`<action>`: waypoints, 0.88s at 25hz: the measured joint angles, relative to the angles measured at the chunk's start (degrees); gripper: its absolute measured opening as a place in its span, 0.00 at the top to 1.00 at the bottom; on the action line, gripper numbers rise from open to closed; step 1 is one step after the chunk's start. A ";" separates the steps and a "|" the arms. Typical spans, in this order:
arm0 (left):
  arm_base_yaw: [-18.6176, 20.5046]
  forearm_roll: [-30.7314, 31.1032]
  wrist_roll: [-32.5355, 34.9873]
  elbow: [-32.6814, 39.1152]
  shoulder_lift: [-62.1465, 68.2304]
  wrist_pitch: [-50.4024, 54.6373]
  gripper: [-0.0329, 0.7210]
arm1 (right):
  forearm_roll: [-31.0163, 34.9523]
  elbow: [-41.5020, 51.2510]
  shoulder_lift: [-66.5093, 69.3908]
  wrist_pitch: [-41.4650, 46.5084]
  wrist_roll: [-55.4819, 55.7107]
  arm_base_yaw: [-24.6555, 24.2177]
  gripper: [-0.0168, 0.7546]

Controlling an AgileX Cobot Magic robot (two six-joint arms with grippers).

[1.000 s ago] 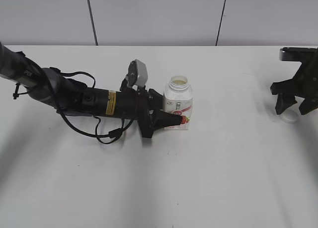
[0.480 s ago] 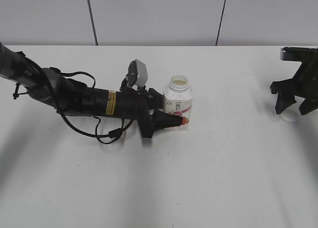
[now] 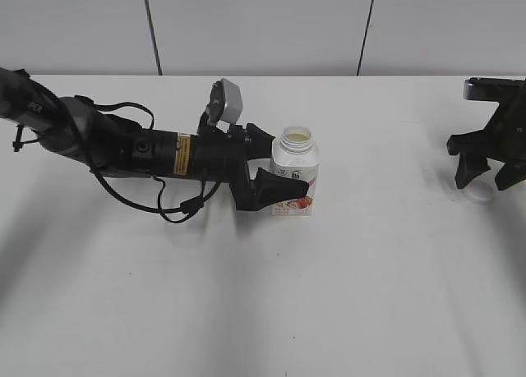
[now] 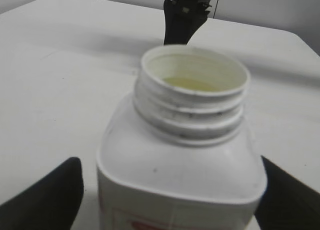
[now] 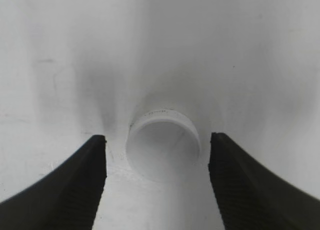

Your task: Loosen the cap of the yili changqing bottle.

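Observation:
The yili changqing bottle [image 3: 296,157] stands upright mid-table, white with a red fruit label, its threaded neck uncapped; the left wrist view [image 4: 180,160] shows it close up. My left gripper [image 3: 286,170] is open, a finger on each side of the bottle body, with a gap at the left finger [image 4: 167,197]. The white cap [image 3: 477,195] lies on the table at the far right, closed side up in the right wrist view [image 5: 163,145]. My right gripper [image 3: 485,177] is open and empty, hovering over the cap with its fingers either side of it [image 5: 157,185].
The white table [image 3: 329,295] ends at a grey panelled wall at the back. The left arm's black cables [image 3: 177,217] trail on the table left of the bottle. The right arm [image 4: 185,17] shows beyond the bottle in the left wrist view.
My left gripper has let go of the bottle's lower body, opened, and risen a little. The bottle and cap stay put. The right gripper has hardly moved.

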 joint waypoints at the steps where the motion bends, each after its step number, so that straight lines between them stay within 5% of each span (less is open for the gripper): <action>1: 0.00 0.05 -0.14 0.00 -0.27 0.00 0.15 | 0.00 0.00 0.00 0.00 0.00 0.00 0.31; 8: 0.00 0.55 -2.44 0.00 -4.61 -0.12 0.17 | 0.00 -0.12 0.00 0.54 0.20 0.00 0.31; 22: 0.00 0.87 -13.14 0.00 -17.40 8.10 0.17 | 0.00 -13.53 0.00 21.45 0.17 0.00 0.31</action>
